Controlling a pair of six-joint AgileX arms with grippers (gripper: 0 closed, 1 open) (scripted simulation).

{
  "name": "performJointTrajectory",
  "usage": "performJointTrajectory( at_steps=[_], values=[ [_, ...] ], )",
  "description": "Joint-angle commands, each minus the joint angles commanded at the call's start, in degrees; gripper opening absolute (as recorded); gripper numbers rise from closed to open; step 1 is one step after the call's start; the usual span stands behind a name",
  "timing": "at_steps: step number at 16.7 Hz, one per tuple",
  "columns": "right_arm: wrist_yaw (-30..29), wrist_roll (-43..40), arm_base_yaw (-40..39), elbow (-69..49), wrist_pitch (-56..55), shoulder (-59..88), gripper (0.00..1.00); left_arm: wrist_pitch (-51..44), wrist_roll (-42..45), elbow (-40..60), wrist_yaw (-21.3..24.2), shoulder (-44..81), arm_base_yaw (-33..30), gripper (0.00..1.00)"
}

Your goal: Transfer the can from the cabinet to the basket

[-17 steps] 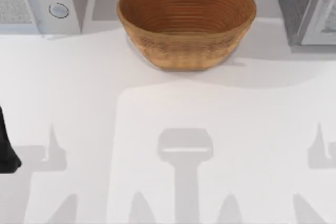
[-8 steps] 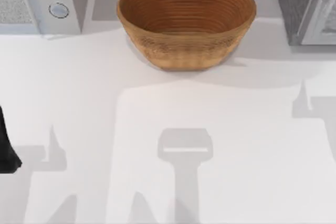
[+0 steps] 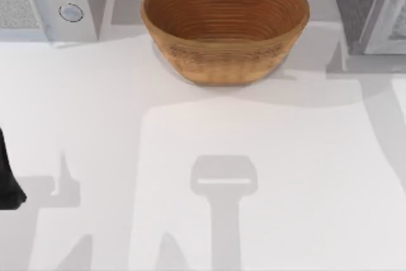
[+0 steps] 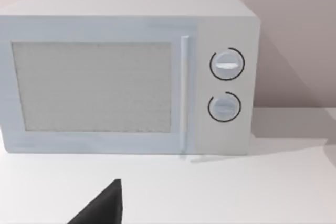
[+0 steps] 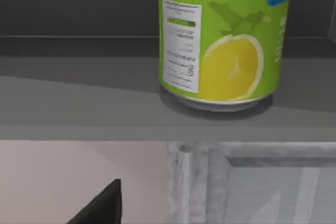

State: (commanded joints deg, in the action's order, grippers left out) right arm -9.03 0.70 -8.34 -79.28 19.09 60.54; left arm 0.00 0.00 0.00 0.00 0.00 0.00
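From the top view, I see the basket, a wide brown wicker bowl, standing at the far middle of the white surface, with the white appliance and its two round knobs at the far left and the dark grey speckled cabinet at the far right. A dark part of my left arm sits at the left edge of the surface. In the left wrist view, the white appliance faces the camera squarely, door closed, on the pale surface, and a dark tip of the left tool juts in at the lower edge; how wide that tool stands I cannot tell. In the right wrist view, the can stands upright on a grey shelf inside the cabinet, its green lower band and lime mark facing me, close ahead of the camera. A dark tip of the right tool shows below; its spread I cannot tell either.
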Motion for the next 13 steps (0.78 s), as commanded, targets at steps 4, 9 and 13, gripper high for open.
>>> performJointTrajectory(
  at_steps=[4,9,13],
  values=[
    [-1.47,0.13,-1.46,-13.58,3.15,10.14,1.00,0.00,0.00,0.00,0.00,0.00,0.00,1.00],
    [-2.24,0.20,-2.23,-20.52,4.83,15.51,1.00,0.00,0.00,0.00,0.00,0.00,0.00,1.00],
    [-2.19,0.20,-1.99,-20.34,4.74,15.31,1.00,0.00,0.00,0.00,0.00,0.00,0.00,1.00]
  ],
)
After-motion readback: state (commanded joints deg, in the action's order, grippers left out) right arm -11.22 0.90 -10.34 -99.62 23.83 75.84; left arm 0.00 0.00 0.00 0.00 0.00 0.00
